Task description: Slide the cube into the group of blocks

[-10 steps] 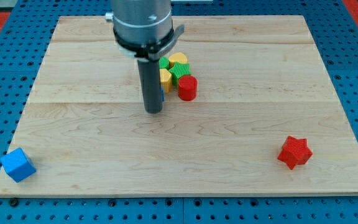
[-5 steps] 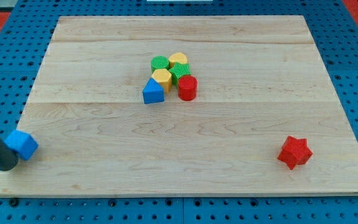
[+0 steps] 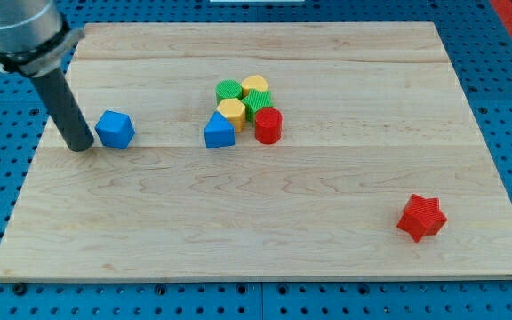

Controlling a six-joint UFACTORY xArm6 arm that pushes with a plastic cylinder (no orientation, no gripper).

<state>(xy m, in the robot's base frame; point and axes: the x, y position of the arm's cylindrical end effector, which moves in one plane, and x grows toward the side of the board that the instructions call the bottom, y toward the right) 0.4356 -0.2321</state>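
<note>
The blue cube [image 3: 115, 130] is a bright, faceted block resting on the wooden board [image 3: 265, 231] toward the view's left, with one corner turned upward. My tip [image 3: 80, 147] stands just beside it on its left, touching or nearly so; the rod carries no fingers to open or close. Well apart to the cube's right lies the group: a blue triangular block [image 3: 220, 132], a yellow block [image 3: 232, 111], a green block [image 3: 228, 90], a second yellow block [image 3: 255, 85], a second green block [image 3: 258, 102] and a red cylinder [image 3: 268, 125]. A red star [image 3: 421, 217] sits alone near the view's bottom right.
</note>
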